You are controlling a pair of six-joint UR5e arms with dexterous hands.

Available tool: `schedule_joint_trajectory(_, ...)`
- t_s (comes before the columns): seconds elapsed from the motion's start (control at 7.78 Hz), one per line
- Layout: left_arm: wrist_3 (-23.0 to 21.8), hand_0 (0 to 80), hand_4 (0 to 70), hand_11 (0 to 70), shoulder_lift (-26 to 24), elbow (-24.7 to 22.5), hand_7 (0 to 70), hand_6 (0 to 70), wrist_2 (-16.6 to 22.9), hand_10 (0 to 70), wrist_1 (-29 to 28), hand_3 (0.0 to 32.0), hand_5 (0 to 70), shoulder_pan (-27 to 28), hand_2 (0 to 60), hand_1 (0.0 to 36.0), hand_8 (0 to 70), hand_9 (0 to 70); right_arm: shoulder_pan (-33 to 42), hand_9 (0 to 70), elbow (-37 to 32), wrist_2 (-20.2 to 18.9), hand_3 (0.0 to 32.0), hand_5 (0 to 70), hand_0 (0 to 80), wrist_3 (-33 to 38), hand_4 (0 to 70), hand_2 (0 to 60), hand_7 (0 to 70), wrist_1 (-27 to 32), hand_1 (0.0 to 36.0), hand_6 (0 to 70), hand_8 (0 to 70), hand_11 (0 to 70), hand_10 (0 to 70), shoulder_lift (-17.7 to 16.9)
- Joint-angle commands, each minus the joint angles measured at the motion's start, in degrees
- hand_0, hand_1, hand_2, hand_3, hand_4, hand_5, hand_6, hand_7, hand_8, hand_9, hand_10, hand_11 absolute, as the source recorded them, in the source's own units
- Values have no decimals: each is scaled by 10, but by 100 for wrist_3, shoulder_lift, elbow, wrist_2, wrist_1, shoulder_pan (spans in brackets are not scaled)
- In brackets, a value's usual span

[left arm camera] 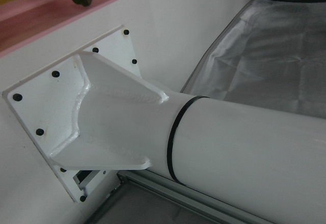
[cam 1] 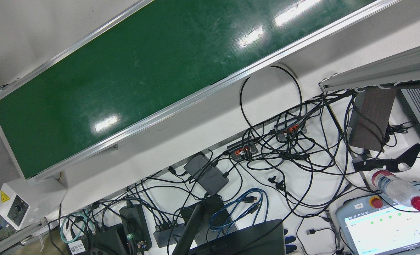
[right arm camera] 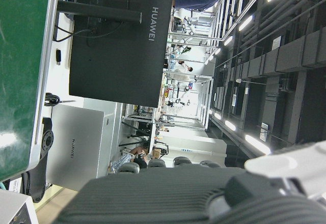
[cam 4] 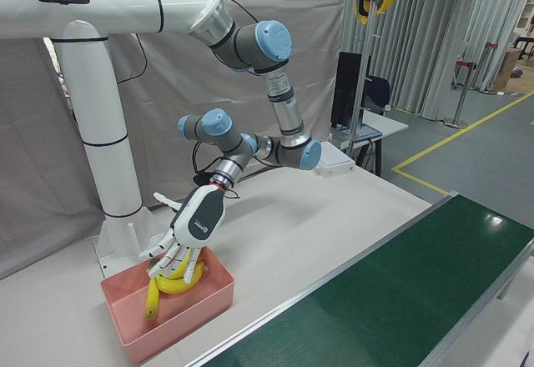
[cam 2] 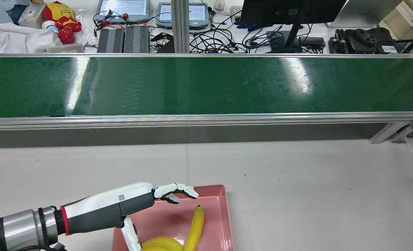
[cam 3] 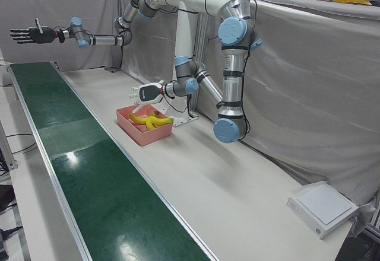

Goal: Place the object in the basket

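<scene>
Rear view, left to right. Your left hand reaches in from the lower left and hangs over the near-left part of the pink basket. Its fingers are spread and nearly straight, closed on nothing — an empty hand, palm toward the basket floor.

Bananas: the task's object lies inside the basket. Count is three as far as you can see — one long banana lying lengthwise toward the right wall, stem end pointing at the conveyor, and two curved bananas across the near end, partly cut by the frame edge. They touch where they meet near the bottom. A fourth underneath cannot be ruled out.

Beyond the basket, the green conveyor belt runs the full width and carries nothing.

Right hand: only the left-front view shows it — held high and far out over the belt's distant end, fingers stretched apart, nothing in it.

Judgement on progress: placement looks done; fruit is in the basket and released. What you have left is probably only to lift the left hand clear. A white box also sits on the table.

Counts: one basket, three bananas, one belt, two hands.
</scene>
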Motion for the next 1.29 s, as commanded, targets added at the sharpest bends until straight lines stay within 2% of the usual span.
schedule_joint_trajectory(0.0, -29, 334, 54, 220, 196, -953, 204, 64, 10, 151, 578, 0, 380, -847, 121, 36, 188, 232, 0, 0, 0, 0, 0, 0, 0, 0, 0, 0, 0, 0, 0, 0, 0, 0, 0, 1)
schedule_joint_trajectory(0.26, -116, 147, 45, 217, 434, -982, 202, 67, -7, 151, 527, 0, 362, -1277, 149, 11, 189, 231, 0, 0, 9, 0, 0, 0, 0, 0, 0, 0, 0, 0, 0, 0, 0, 0, 0, 1)
schedule_joint_trajectory(0.39, -343, 89, 39, 217, 565, -990, 200, 65, 2, 152, 370, 0, 357, -1654, 158, 4, 184, 228, 0, 0, 9, 0, 0, 0, 0, 0, 0, 0, 0, 0, 0, 0, 0, 0, 0, 1)
schedule_joint_trajectory(0.51, -624, 96, 52, 217, 792, -990, 205, 69, 2, 152, 133, 0, 373, -1928, 152, 1, 187, 233, 0, 0, 9, 0, 0, 0, 0, 0, 0, 0, 0, 0, 0, 0, 0, 0, 0, 1)
schedule_joint_trajectory(0.77, -995, 184, 88, 211, 1180, -973, 213, 78, -51, 148, -298, 0, 412, -2220, 121, 4, 195, 239, 0, 0, 9, 0, 0, 0, 0, 0, 0, 0, 0, 0, 0, 0, 0, 0, 0, 1)
schedule_joint_trajectory(0.9, -1005, 216, 110, 210, 1181, -955, 217, 86, -60, 147, -300, 0, 425, -2299, 107, 4, 200, 244, 0, 0, 9, 0, 0, 0, 0, 0, 0, 0, 0, 0, 0, 0, 0, 0, 0, 1)
schedule_joint_trajectory(1.03, -1066, 292, 139, 194, 1181, -973, 221, 93, -51, 136, -230, 0, 448, -2386, 78, 7, 203, 245, 0, 0, 9, 0, 0, 0, 0, 0, 0, 0, 0, 0, 0, 0, 0, 0, 0, 1)
schedule_joint_trajectory(1.16, -1267, 312, 144, 202, 1199, -990, 225, 95, -51, 141, -212, 0, 451, -2457, 65, 5, 213, 255, 0, 0, 9, 0, 0, 0, 0, 0, 0, 0, 0, 0, 0, 0, 0, 0, 0, 1)
